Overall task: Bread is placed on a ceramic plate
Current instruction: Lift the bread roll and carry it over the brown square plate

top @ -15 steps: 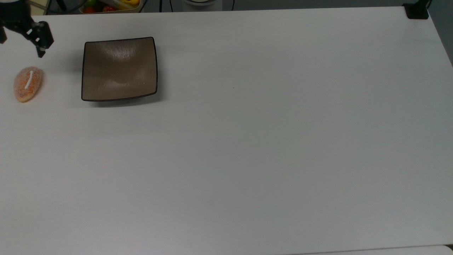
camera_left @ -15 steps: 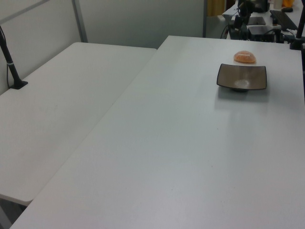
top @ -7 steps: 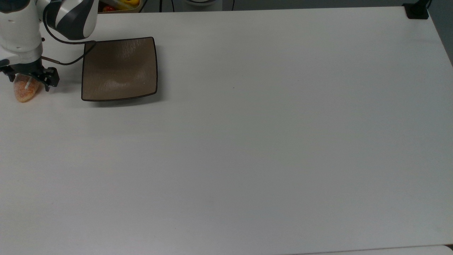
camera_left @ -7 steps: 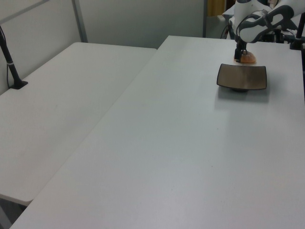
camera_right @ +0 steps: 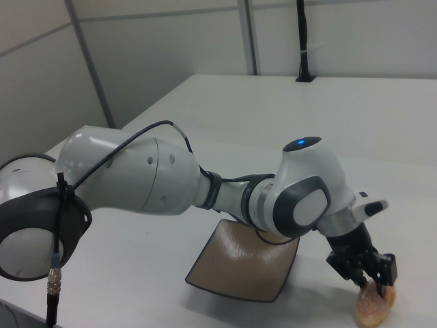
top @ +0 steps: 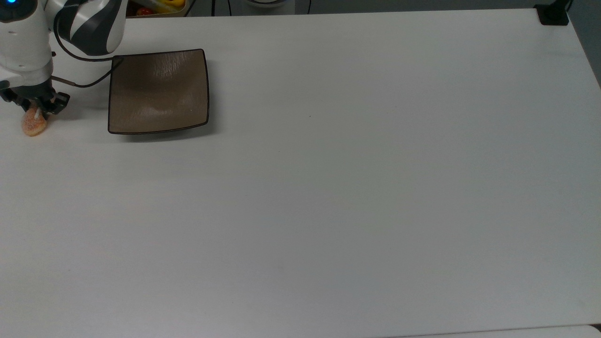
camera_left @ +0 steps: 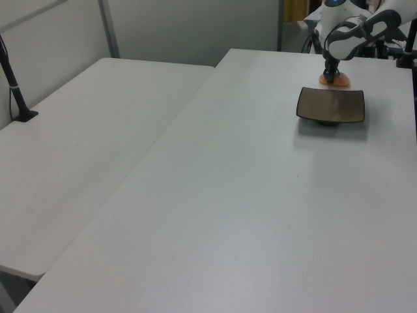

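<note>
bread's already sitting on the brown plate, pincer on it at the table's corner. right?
Not quite. The bread is on the bare table, beside the ceramic plate and apart from it, at the top view's left. The plate holds nothing. The rest stands: the pincer is down on the bread near the table's corner, as the top view shows.

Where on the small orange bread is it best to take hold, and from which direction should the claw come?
Probably across the short width of the bread, coming straight down from above. It is a small oval bun lying flat on the table, so its narrow sides suit the fingers better than its long ends. The claw already sits over it this way, beside the ceramic plate.
</note>
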Tool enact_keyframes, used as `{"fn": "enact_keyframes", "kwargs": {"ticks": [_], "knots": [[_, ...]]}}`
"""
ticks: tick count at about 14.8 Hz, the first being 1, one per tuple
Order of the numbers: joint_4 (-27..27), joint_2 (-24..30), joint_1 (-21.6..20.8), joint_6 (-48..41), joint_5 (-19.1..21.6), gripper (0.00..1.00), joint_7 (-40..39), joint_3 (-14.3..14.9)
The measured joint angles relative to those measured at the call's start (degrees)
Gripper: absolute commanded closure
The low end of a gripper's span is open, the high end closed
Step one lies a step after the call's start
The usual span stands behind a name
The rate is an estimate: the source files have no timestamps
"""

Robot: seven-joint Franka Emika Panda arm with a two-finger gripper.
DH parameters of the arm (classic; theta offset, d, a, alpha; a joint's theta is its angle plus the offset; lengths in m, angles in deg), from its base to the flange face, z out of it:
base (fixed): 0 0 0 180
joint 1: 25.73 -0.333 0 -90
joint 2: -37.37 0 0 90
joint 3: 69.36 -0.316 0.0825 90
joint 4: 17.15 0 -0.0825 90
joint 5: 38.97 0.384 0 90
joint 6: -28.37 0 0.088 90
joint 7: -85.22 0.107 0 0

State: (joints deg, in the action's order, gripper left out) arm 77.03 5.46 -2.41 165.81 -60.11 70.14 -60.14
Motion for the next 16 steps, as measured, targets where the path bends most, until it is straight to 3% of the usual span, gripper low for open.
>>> {"fn": "enact_keyframes", "kwargs": {"ticks": [4,6,9,14,16], "knots": [[-1.3,1.6,0.0,0.1,2.5,0.69,0.3,-0.2],[-1.4,6.8,-0.2,-0.2,7.3,0.69,0.3,-0.8],[-0.1,14.6,-0.5,-9.8,9.5,0.68,0.3,-4.7],[7.5,20.1,-4.0,-19.9,13.7,0.65,0.3,-8.9],[10.5,19.9,-6.7,-19.9,14.0,0.56,1.1,-9.2]]}}
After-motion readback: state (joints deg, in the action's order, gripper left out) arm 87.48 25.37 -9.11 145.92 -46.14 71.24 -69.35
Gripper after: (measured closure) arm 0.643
